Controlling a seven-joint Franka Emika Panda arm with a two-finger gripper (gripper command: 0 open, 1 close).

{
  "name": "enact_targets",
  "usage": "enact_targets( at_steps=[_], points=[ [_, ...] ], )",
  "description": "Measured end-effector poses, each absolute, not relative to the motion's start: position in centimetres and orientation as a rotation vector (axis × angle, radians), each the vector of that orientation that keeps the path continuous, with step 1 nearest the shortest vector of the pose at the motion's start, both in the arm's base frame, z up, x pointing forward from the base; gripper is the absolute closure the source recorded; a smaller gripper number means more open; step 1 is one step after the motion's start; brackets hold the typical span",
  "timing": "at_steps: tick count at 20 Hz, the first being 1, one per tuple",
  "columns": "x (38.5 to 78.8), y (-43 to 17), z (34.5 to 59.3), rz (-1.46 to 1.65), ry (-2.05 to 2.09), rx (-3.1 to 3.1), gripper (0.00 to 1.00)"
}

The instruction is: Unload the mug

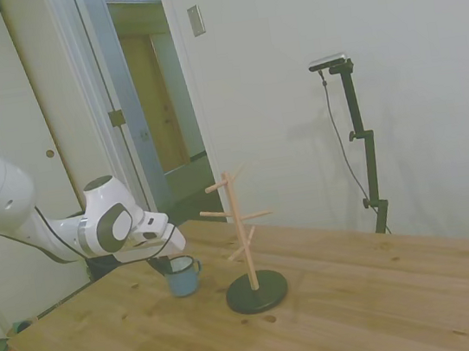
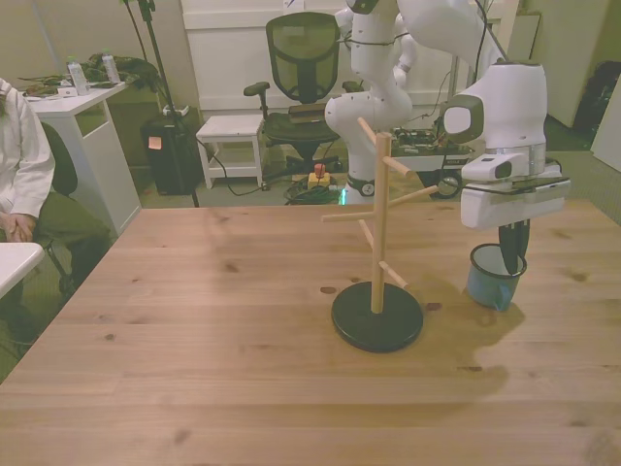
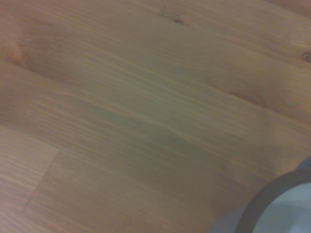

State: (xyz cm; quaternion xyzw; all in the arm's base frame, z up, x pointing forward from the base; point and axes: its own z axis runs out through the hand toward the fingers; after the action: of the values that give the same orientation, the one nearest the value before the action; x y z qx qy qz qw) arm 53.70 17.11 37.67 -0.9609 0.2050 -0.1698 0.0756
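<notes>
The light-blue mug (image 1: pixel 185 281) stands upright on the wooden table (image 1: pixel 366 305), left of the peg stand in the side view. In the front view the mug (image 2: pixel 492 282) sits toward the front view's right. My gripper (image 1: pixel 163 267) reaches down onto the mug's rim on the side away from the stand; in the front view the gripper (image 2: pixel 511 254) dips into the mug's mouth and grips its wall. The wrist view catches only a blurred arc of the mug's dark rim (image 3: pixel 270 200) over bare wood.
A wooden peg stand (image 2: pixel 379 233) on a black round base (image 2: pixel 377 317) rises mid-table, close beside the mug, with bare pegs. A person in white (image 2: pixel 19 170) sits at the front view's left edge. An office chair (image 2: pixel 303 58) stands behind the table.
</notes>
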Motion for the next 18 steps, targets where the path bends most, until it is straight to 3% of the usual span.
enact_targets(
  at_steps=[13,18],
  points=[
    [53.7,17.2,38.0,-0.510,0.633,-2.875,0.00],
    [53.4,17.4,40.6,-0.516,0.661,-2.872,0.00]
  ],
)
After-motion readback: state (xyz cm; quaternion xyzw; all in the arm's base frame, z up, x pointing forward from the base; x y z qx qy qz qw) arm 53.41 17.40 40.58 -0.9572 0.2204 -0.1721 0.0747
